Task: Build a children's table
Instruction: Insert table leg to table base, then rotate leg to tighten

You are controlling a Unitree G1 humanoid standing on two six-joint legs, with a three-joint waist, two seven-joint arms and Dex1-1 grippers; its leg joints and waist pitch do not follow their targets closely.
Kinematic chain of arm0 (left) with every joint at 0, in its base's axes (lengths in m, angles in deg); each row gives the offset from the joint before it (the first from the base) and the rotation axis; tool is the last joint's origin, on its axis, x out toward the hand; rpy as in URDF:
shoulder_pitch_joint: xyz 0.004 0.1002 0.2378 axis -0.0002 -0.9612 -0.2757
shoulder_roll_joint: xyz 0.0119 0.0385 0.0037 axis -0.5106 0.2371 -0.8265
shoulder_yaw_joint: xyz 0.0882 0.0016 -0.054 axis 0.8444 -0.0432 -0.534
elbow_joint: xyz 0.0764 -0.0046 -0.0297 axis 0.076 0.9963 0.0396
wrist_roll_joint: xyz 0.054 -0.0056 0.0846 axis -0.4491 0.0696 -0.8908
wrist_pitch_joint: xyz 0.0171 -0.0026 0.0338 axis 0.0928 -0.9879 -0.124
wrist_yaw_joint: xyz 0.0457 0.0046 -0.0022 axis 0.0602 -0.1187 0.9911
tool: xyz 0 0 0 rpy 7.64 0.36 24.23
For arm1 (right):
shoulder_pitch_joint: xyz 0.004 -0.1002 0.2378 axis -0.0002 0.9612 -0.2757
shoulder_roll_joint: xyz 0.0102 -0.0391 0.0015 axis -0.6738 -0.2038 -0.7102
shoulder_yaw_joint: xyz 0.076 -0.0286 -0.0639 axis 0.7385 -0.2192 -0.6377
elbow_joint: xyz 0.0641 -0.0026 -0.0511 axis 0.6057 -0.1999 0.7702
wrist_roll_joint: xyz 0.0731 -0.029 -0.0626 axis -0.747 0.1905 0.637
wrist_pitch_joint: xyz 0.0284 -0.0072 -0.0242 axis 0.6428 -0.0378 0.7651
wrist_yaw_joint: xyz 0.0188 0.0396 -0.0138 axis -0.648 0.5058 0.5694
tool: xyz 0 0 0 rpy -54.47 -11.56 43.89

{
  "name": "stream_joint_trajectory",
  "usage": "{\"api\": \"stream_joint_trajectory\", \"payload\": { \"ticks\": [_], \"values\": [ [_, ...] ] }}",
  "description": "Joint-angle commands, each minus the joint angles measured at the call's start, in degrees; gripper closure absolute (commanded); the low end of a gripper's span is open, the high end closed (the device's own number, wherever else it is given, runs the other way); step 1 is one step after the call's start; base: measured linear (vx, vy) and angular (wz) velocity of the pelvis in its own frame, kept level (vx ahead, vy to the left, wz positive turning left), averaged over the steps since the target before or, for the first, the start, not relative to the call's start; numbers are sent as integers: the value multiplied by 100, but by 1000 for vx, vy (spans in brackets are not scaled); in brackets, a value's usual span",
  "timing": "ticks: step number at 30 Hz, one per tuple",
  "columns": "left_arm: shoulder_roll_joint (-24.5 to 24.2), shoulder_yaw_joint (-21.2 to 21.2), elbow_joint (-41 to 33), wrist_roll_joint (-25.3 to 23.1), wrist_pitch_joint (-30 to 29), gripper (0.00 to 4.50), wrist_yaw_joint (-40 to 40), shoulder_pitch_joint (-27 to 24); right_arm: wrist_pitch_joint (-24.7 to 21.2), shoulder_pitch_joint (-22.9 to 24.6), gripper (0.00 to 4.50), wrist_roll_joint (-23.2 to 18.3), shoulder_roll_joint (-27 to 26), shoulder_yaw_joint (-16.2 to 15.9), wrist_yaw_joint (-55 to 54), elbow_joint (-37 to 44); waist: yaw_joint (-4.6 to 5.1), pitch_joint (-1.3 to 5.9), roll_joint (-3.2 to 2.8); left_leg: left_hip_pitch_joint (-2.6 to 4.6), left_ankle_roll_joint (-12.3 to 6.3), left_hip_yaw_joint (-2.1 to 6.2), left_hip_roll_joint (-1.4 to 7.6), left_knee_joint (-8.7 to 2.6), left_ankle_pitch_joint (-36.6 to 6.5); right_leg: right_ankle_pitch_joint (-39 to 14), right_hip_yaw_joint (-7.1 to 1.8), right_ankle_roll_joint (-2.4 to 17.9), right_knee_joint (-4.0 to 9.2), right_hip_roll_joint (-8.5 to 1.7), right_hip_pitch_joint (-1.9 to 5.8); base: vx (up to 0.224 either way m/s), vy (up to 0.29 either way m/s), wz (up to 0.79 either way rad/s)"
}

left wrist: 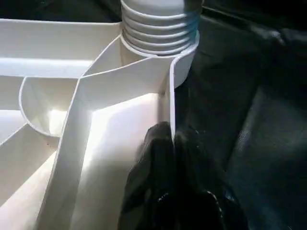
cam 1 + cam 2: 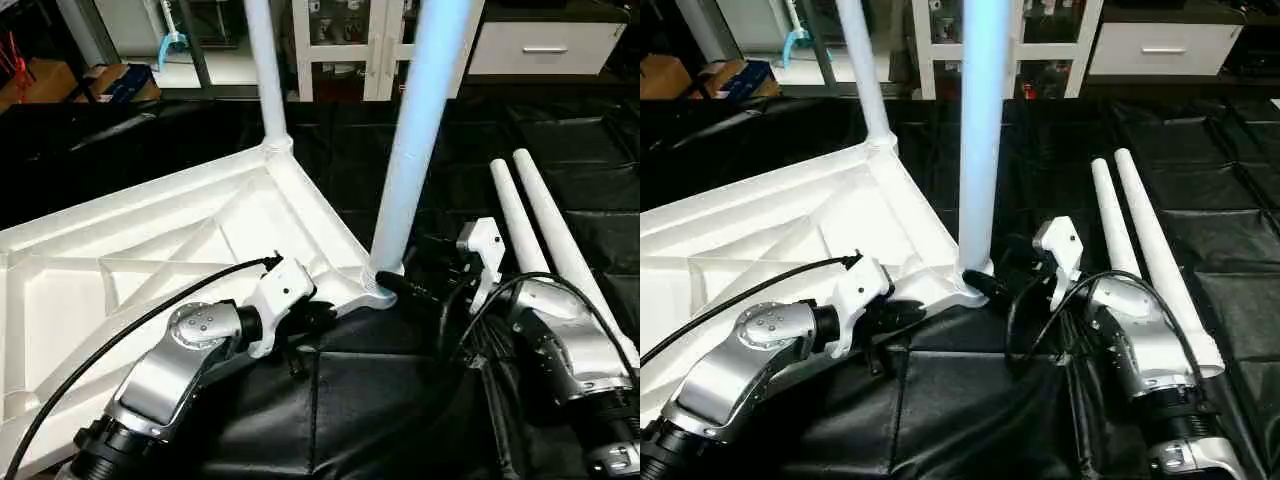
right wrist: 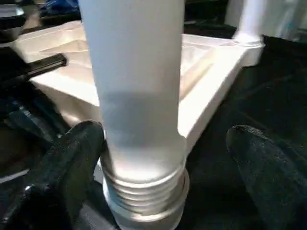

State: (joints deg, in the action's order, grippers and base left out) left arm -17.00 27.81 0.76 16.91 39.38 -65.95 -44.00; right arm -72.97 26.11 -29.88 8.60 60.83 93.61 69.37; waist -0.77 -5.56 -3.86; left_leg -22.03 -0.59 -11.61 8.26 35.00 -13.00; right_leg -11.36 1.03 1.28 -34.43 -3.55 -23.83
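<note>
Nearest you, your left gripper [image 2: 318, 312] is pinched shut on the thin near rim of the upturned tabletop [image 2: 150, 250], just left of the corner socket [image 2: 385, 285]. Your right gripper [image 3: 163, 158] stands wide open around the base of the near leg [image 2: 420, 130], one finger [image 3: 72, 158] close on one side and the other standing clear, so it holds nothing. That leg stands in the socket with its threads exposed, so it looks only partly screwed in. To the right, two loose legs [image 2: 540, 230] lie side by side on the black cloth [image 2: 400, 400]. At the far corner, another leg [image 2: 265, 70] is already upright. Expect light, stiff, smooth plastic: the tubes may slip when turned, so grip the leg low, just above the threads.
</note>
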Motion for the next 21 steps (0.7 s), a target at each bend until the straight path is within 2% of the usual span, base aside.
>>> {"api": "stream_joint_trajectory", "payload": {
  "ticks": [1,7,12,13,14,16,18,21],
  "values": [
    [-102,284,205,-4,-83,450,-255,-113,-72,-28,5,39,93,-83,207,124,-14,320,111,122,-1220,241,510,-374,233,158,-201,1718,269,-483,282,0,0,0],
    [-140,341,306,-43,-29,450,-414,-60,-45,-134,5,130,167,-187,472,61,-39,324,90,133,-1128,246,513,-374,148,39,-199,1730,269,-480,278,0,0,0],
    [-119,435,375,-56,-11,450,-417,-6,57,-366,5,301,104,-323,582,-178,-70,322,100,143,-1078,234,514,-368,100,1,-206,1771,269,-479,264,0,0,0],
    [-115,437,387,-58,-10,450,-421,6,62,-410,5,313,90,-332,605,-223,-75,321,132,138,-1071,231,513,-370,80,-23,-208,1759,273,-478,273,0,0,0],
    [-114,438,396,-63,-11,450,-421,15,67,-458,5,328,75,-341,625,-274,-91,324,111,146,-1047,234,518,-373,48,-63,-211,1755,269,-484,271,0,0,0],
    [-113,437,420,-78,-4,450,-433,32,105,-557,5,426,77,-399,705,-395,-85,319,131,129,-1013,236,509,-374,4,-135,-208,1759,271,-483,275,0,0,0],
    [-114,437,422,-85,-3,450,-435,33,136,-579,5,473,96,-433,741,-440,-89,315,125,134,-966,235,511,-379,-62,-232,-209,1737,283,-484,273,0,0,0],
    [-126,451,426,-77,0,450,-435,32,204,-624,5,561,121,-467,834,-564,-89,321,141,125,-988,237,511,-374,-5,-110,-213,1746,266,-489,278,0,0,0]
  ]
}}
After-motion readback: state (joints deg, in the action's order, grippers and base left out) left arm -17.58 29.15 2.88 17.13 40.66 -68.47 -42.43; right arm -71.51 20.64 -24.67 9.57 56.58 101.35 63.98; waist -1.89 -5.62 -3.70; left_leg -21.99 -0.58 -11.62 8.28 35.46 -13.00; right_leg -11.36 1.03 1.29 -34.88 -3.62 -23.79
